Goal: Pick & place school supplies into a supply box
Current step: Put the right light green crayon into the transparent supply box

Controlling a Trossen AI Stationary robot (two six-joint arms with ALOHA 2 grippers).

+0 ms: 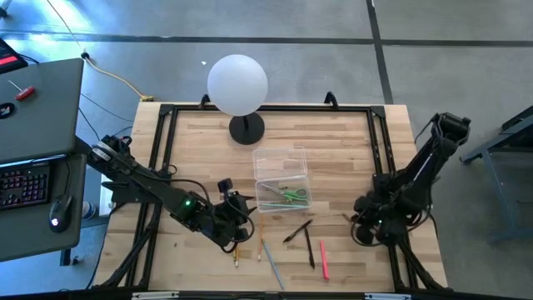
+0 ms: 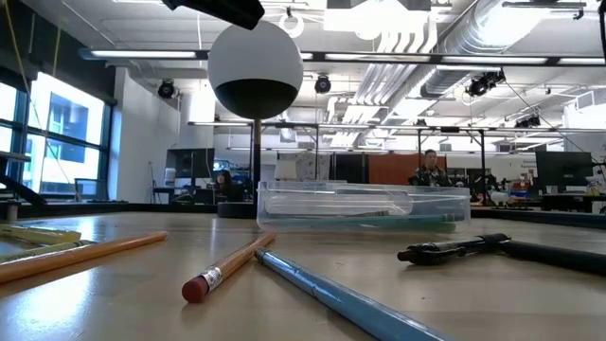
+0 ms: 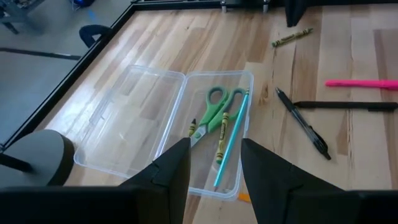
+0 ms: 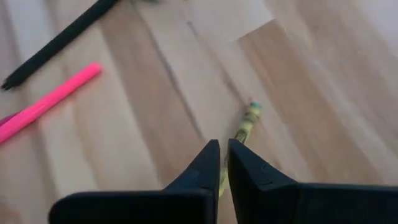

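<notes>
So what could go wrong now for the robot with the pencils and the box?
The right gripper is shut just above the end of a thin yellow-green crayon, so it might slip out or swing when lifted. The left gripper hangs part open just left of the supply box, close to its front rim, and could bump the box and scatter the scissors inside. Both arms heading to the box together might collide.

Grey floor (image 1: 466, 50), ceiling ducts (image 2: 473, 28)
</notes>
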